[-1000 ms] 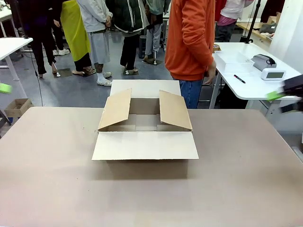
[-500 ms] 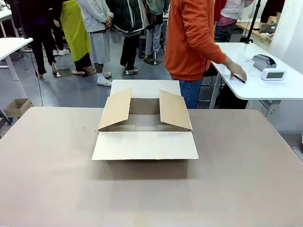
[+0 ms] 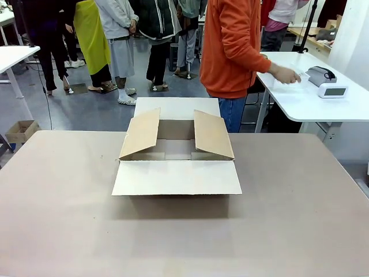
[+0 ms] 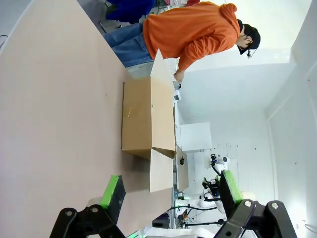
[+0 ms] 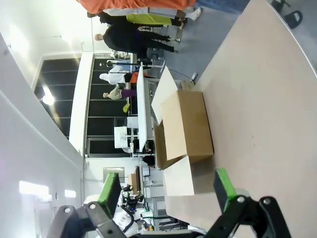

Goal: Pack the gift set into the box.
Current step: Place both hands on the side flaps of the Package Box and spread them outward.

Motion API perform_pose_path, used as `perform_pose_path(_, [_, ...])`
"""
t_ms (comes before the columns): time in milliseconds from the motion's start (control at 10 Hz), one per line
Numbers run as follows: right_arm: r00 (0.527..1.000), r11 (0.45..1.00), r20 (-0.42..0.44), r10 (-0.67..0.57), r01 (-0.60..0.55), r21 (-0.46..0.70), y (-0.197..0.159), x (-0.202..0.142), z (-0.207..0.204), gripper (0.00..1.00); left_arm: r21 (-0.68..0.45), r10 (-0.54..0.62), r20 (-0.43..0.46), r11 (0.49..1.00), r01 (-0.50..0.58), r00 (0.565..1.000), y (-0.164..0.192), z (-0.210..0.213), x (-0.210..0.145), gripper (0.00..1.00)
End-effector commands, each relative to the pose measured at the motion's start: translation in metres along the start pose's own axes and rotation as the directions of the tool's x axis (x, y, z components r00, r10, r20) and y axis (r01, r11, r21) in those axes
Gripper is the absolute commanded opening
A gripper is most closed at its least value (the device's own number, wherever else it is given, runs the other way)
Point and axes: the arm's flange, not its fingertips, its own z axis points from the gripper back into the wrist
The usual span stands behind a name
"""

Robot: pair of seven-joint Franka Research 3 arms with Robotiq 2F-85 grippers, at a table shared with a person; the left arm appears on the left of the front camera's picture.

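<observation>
The box (image 3: pixel 176 176) stands open in the middle of the table, its four flaps spread and its inside bare. It also shows in the left wrist view (image 4: pixel 147 118) and the right wrist view (image 5: pixel 186 126). My left gripper (image 4: pixel 171 191) hovers open off one side of the table, with nothing between its green pads. My right gripper (image 5: pixel 166 191) hangs open and empty off the opposite side. I cannot make out the gift set. A person in an orange top (image 3: pixel 233 46) stands behind the box, one hand (image 3: pixel 284 74) stretched over a white side table (image 3: pixel 311 103) onto something white.
The brown table (image 3: pixel 69 219) spreads wide around the box. On the side table sit a grey device and a small white display (image 3: pixel 332 90). A much smaller carton (image 3: pixel 21 130) lies on the floor at far left. Several people stand in the background.
Both grippers, blurred at the front view's left and right edges a second ago, have left that view. The person's hand reached out over the side table and now lies farther back.
</observation>
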Motion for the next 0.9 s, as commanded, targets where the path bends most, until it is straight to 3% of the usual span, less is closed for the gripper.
perform_pose_path(0, [0.999, 0.999, 0.021, 0.029, -0.03, 0.022, -0.002, 0.0, 0.006, 1.0, -0.011, -0.028, 0.014, 1.0, 0.028, 1.0, -0.005, 0.001, 0.0, 1.0])
perform_pose_path(100, [1.0, 1.0, 0.0, 0.0, 0.0, 0.0, 0.0, 0.0, 0.0, 1.0, 0.0, 0.0, 0.0, 1.0, 0.0, 1.0, 0.0, 0.0, 0.0, 1.0])
perform_pose_path(200, [0.996, 0.994, -0.05, 0.08, -0.083, -0.067, 0.022, -0.01, -0.03, 1.0, 0.079, -0.095, -0.065, 0.992, 0.1, 0.993, -0.027, -0.023, -0.005, 1.0])
perform_pose_path(400, [0.935, 0.928, -0.171, 0.312, -0.338, -0.157, 0.081, -0.046, -0.126, 1.0, 0.153, -0.262, -0.238, 0.941, 0.303, 0.935, -0.097, -0.104, -0.018, 1.0])
perform_pose_path(600, [0.849, 0.838, -0.248, 0.466, -0.514, -0.185, 0.113, -0.098, -0.217, 1.0, 0.228, -0.326, -0.46, 0.855, 0.465, 0.826, -0.141, -0.197, -0.055, 1.0])
perform_pose_path(800, [0.789, 0.77, -0.279, 0.548, -0.606, -0.2, 0.123, -0.18, -0.3, 1.0, 0.251, -0.341, -0.597, 0.78, 0.573, 0.726, -0.157, -0.28, -0.094, 1.0])
